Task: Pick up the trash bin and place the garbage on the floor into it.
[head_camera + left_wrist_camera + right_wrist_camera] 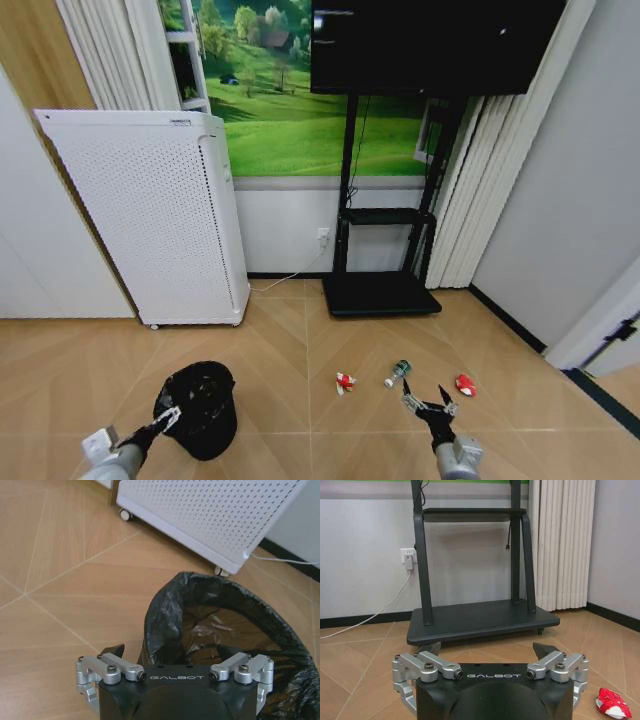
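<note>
L gripper (172,415) open at trash bin (200,405) rim, R gripper (430,404) open, empty, near garbage (398,373)

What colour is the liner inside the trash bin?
Black; the liner of the trash bin shows best in the left wrist view.

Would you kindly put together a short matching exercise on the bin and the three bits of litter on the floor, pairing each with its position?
Things:
1. trash bin
2. red-and-white wrapper
3. greenish bottle
4. red scrap

Places:
A. farthest toward the robot's right
B. middle of the three litter pieces
C. at the left gripper
D. litter piece nearest the bin

Pairs: 1-C, 2-D, 3-B, 4-A
</note>
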Motion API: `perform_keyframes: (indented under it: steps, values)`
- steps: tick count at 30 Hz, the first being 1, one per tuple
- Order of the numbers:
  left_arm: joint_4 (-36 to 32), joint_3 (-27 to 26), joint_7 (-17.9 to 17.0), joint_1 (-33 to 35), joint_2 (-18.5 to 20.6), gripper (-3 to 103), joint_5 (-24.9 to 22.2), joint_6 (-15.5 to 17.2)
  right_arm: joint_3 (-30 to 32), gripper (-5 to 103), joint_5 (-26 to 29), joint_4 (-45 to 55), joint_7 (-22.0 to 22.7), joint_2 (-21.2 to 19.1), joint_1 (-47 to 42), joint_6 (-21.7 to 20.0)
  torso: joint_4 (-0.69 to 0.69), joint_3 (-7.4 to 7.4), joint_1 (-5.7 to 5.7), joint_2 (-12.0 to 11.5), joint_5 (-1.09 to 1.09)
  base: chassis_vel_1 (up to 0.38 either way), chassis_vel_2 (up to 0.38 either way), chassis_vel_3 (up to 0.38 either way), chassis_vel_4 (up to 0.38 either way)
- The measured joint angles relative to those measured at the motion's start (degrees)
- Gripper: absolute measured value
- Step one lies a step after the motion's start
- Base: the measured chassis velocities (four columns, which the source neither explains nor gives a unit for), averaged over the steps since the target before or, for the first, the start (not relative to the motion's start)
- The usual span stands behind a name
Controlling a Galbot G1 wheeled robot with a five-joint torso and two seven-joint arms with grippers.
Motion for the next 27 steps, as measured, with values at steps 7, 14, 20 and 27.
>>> perform_keyframes:
  steps: [7, 14, 20, 27]
  values:
    - [-0.3, 0.5, -8.7, -1.1, -0.1, 100, -5.3, 1.1, 0.5, 100, 0.3, -1.2, 0.0, 0.0, 0.2, 0.7, 0.0, 0.0, 0.0, 0.0, 0.0, 0.0, 0.0, 0.0, 0.0]
    - [2.1, 0.3, -9.6, -2.2, 0.5, 100, -6.4, 1.1, 0.5, 100, 0.3, -1.7, 0.0, 0.0, 0.0, 1.4, 0.0, 0.01, 0.0, 0.0, 0.01, 0.0, 0.0, 0.0, 0.0]
    - [3.2, 0.0, -7.3, -2.8, 0.9, 100, -5.3, 1.1, 0.7, 100, 0.3, -1.8, 0.0, 0.0, -0.1, 1.6, 0.0, 0.01, 0.0, 0.0, 0.0, 0.0, 0.0, 0.0, 0.0]
    - [4.3, 0.3, -6.8, -3.7, 1.4, 100, -5.0, 0.9, 0.7, 100, 0.4, -1.8, 0.5, 0.0, -0.1, 1.7, 0.0, 0.01, 0.0, 0.0, 0.0, 0.0, 0.0, 0.0, 0.0]
